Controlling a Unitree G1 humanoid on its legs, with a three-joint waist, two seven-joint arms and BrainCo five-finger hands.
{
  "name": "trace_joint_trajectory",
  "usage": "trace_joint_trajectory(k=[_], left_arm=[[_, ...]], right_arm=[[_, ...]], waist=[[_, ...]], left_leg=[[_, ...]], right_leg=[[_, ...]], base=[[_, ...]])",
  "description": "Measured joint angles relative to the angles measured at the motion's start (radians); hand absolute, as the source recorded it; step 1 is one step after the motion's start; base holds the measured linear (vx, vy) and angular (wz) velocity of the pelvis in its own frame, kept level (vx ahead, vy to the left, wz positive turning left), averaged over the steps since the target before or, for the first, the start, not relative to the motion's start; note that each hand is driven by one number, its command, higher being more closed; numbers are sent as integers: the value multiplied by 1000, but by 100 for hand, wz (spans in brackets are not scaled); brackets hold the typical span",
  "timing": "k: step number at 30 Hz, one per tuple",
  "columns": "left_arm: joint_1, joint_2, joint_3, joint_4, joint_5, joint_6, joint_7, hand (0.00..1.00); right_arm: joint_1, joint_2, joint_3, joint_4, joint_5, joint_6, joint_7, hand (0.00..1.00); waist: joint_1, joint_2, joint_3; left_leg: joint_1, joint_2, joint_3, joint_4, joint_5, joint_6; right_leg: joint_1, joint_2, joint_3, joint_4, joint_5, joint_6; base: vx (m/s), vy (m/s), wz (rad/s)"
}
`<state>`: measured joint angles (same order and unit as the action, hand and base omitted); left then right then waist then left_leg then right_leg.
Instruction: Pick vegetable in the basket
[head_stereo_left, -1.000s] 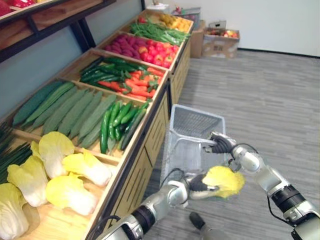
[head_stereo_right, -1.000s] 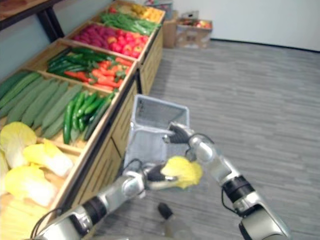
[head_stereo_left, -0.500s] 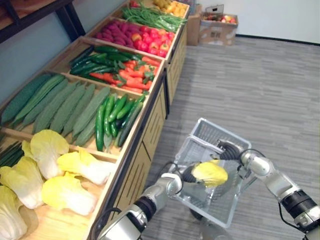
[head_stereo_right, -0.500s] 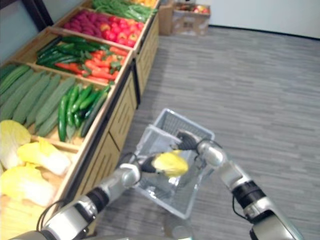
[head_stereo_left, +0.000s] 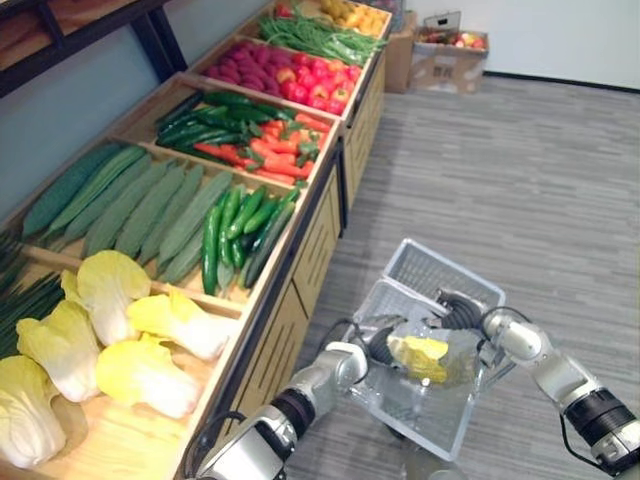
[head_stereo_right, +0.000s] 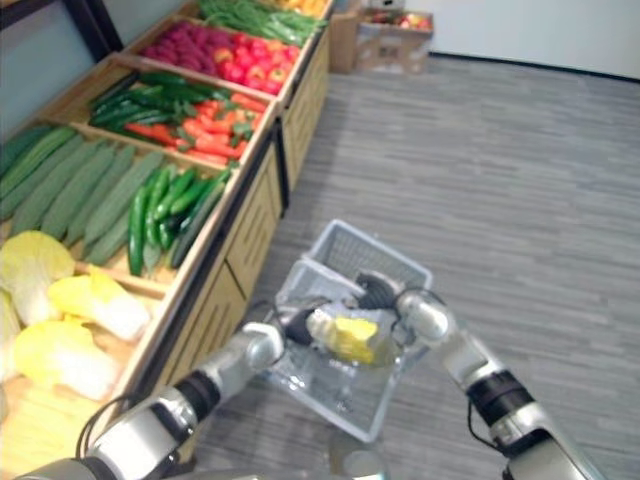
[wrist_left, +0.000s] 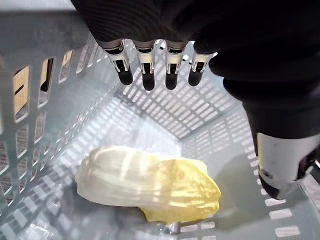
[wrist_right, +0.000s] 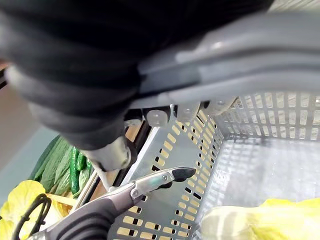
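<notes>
A pale yellow napa cabbage lies on the bottom of the grey mesh basket, with nothing gripping it. My left hand hovers just above it inside the basket, its fingers straight and spread apart from the thumb. At the basket's far side my right hand is curled round the grey handle and carries the basket beside the produce stand. The right wrist view also shows the cabbage inside the basket.
A long wooden produce stand runs along my left, with cabbages, cucumbers, small green cucumbers, carrots and red vegetables. Cardboard boxes stand at the far wall. Grey floor stretches to the right.
My left hand has gone from curled round the cabbage to open, and the cabbage has dropped into the basket. The camera has shifted a little.
</notes>
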<state>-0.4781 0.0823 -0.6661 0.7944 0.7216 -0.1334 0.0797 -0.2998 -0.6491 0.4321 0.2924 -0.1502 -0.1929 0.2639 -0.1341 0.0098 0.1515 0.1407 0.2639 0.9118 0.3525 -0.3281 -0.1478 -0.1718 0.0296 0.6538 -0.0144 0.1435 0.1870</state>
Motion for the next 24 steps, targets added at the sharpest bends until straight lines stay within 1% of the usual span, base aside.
trace_joint_trajectory(k=[1, 2, 3, 4, 5, 6, 7, 8, 9, 10, 11, 12, 13, 14, 15, 16, 17, 19, 20, 21, 22, 23, 24], left_arm=[[0, 1, -1, -17, -1, -1, -2, 0], [0, 7, -6, -70, -2, -6, -6, 0], [1, 23, -21, -130, -8, -22, -10, 0], [1, 35, -31, -166, -10, -26, -11, 0], [5, 46, -39, -236, -17, -38, -19, 0], [8, 62, -46, -303, -50, -50, -26, 0], [12, 75, -49, -342, -53, -56, -30, 0], [15, 114, -64, -427, -85, -68, -48, 0], [17, 128, -69, -460, -96, -74, -53, 0], [34, 182, -73, -570, -157, -95, -69, 0], [55, 243, -76, -657, -212, -110, -90, 0], [65, 270, -77, -696, -231, -112, -99, 0], [89, 319, -76, -775, -264, -112, -113, 0], [107, 373, -76, -843, -322, -118, -145, 0], [114, 397, -76, -879, -338, -118, -157, 0], [122, 429, -73, -938, -377, -119, -174, 0], [144, 480, -62, -1037, -455, -123, -179, 0], [184, 503, -21, -1117, -492, -133, -181, 0], [238, 511, 26, -1172, -534, -141, -171, 0], [267, 510, 50, -1191, -549, -142, -169, 0], [335, 506, 112, -1225, -563, -142, -160, 0], [403, 498, 180, -1243, -563, -144, -147, 0], [456, 472, 243, -1245, -563, -145, -139, 0]], right_arm=[[5, 0, -5, 2, -1, 0, -1, 100], [24, 0, -24, 5, -1, -1, -1, 100], [34, 2, -43, 18, -2, -3, -6, 100], [39, 2, -53, 34, -3, -4, -6, 100], [59, 3, -82, 64, -7, -3, -17, 100], [87, 4, -124, 85, -10, -2, -29, 100], [102, 5, -150, 88, -11, -2, -32, 100], [139, 7, -202, 89, -27, -2, -37, 100], [155, 10, -221, 90, -38, -3, -38, 100], [195, 24, -276, 106, -49, -3, -43, 100], [231, 53, -328, 122, -56, 0, -52, 100], [253, 71, -357, 127, -69, 0, -60, 100], [287, 103, -404, 149, -88, 2, -70, 100], [321, 134, -454, 174, -94, 13, -80, 100], [342, 153, -491, 189, -110, 14, -83, 100], [368, 178, -548, 205, -128, 20, -92, 100], [398, 217, -631, 238, -128, 33, -121, 100], [421, 260, -716, 264, -128, 47, -152, 100], [446, 302, -791, 297, -125, 58, -187, 100], [451, 318, -816, 314, -124, 58, -197, 100], [461, 353, -863, 352, -124, 61, -216, 100], [470, 385, -900, 393, -123, 62, -242, 100], [475, 402, -926, 434, -123, 63, -253, 100]], waist=[[2, 0, 0], [5, 1, -1], [6, 1, -1], [6, 2, -1], [16, 5, -1], [31, 11, -3], [37, 13, -4], [49, 17, -5], [55, 18, -7], [60, 21, -14], [71, 26, -18], [81, 29, -23], [90, 32, -33], [95, 32, -49], [103, 31, -58], [115, 30, -65], [120, 30, -73], [125, 29, -77], [139, 26, -93], [144, 21, -102], [145, 8, -118], [145, -5, -131], [145, -7, -145]], left_leg=[[-1, 0, -4, 0, 0, 0], [-8, 0, -20, 0, 0, 1], [-17, 0, -38, 1, 2, 3], [-19, 0, -49, 0, 3, 5], [-18, 2, -69, 0, 4, 7], [-19, 6, -88, 0, 6, 10], [-19, 8, -100, 0, 6, 11], [-23, 10, -126, -1, 7, 14], [-26, 12, -133, -2, 7, 15], [-37, 13, -161, -2, 7, 19], [-48, 17, -186, -3, 7, 26], [-52, 19, -192, -3, 8, 26], [-60, 25, -210, -2, 12, 25], [-77, 25, -240, -2, 17, 26], [-84, 26, -246, -3, 20, 28], [-89, 28, -248, -6, 27, 29], [-107, 19, -278, -17, 43, 38], [-114, 4, -305, -39, 61, 45], [-120, -15, -327, -65, 79, 54], [-122, -28, -342, -80, 87, 55], [-123, -51, -367, -116, 108, 62], [-134, -69, -405, -137, 121, 63], [-140, -82, -427, -151, 132, 66]], right_leg=[[1, -2, -3, 0, 0, 0], [4, -7, -17, 0, 0, 0], [6, -13, -33, 0, 0, 0], [10, -16, -45, 0, 0, 0], [24, -19, -61, -1, 0, 0], [40, -22, -81, -1, 0, 0], [46, -23, -93, -1, 0, 0], [59, -28, -118, -1, 0, 0], [61, -29, -128, 0, 0, 0], [65, -35, -157, 1, 0, 0], [70, -39, -184, 4, 0, 0], [70, -40, -195, 7, 0, 0], [71, -40, -226, 14, -2, -3], [74, -48, -269, 18, -7, -12], [74, -53, -290, 19, -8, -14], [75, -60, -318, 19, -8, -14], [80, -79, -369, 21, -8, -14], [88, -100, -418, 27, -8, -14], [89, -116, -459, 35, -8, -14], [90, -125, -475, 35, -9, -15], [92, -141, -509, 34, -11, -18], [98, -156, -541, 33, -18, -30], [104, -166, -564, 31, -28, -45]], base=[[19, 45, 18], [17, 45, 33], [19, 51, 41], [19, 46, 45], [8, 37, 48], [-4, 26, 48], [-20, 18, 55], [-25, 11, 44], [-28, 8, 61], [-21, 0, 62], [-17, -5, 64], [0, -14, 57], [6, -23, 64], [15, -26, 71], [13, -29, 70], [8, -25, 87], [-12, -14, 88], [-43, 19, 90], [-45, 36, 75], [-35, 39, 74], [1, 21, 74], [11, 17, 90], [29, 6, 73]])
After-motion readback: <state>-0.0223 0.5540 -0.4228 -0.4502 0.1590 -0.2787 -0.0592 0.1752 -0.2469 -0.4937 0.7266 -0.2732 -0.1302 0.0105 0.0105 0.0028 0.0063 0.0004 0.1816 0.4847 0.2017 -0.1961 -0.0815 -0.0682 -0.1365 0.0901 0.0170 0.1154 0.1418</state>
